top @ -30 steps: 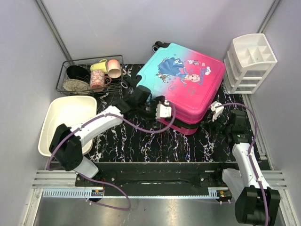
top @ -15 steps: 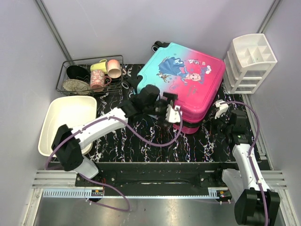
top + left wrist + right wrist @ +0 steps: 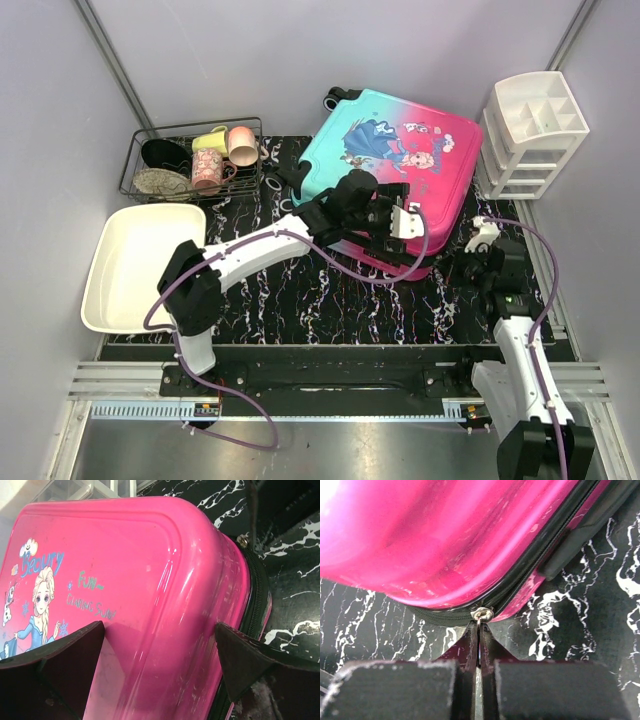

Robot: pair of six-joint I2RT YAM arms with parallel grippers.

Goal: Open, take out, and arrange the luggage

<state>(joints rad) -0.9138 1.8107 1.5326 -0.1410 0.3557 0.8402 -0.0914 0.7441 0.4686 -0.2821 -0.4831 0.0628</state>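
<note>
Black white-veined marble tabletop [image 3: 300, 300], wire basket [image 3: 135, 165] back left holding a pink cup [image 3: 242, 145], yellow-green cup [image 3: 210, 140], patterned mug [image 3: 207, 170], black bowl [image 3: 163, 152] and speckled dish [image 3: 160, 183], white rectangular tub [image 3: 100, 265] in front of it, white plastic drawer organizer [image 3: 530, 135] back right.

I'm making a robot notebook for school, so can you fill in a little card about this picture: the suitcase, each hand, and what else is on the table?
Luggage: lying flat on the black table, princess picture up
Zipper pull: on the dark zipper line along the pink edge
Left hand: open, a finger on each side of the pink corner
Right hand: shut, pinching the zipper pull
Also there: wire basket with cups, white tub, white drawer organizer
</note>
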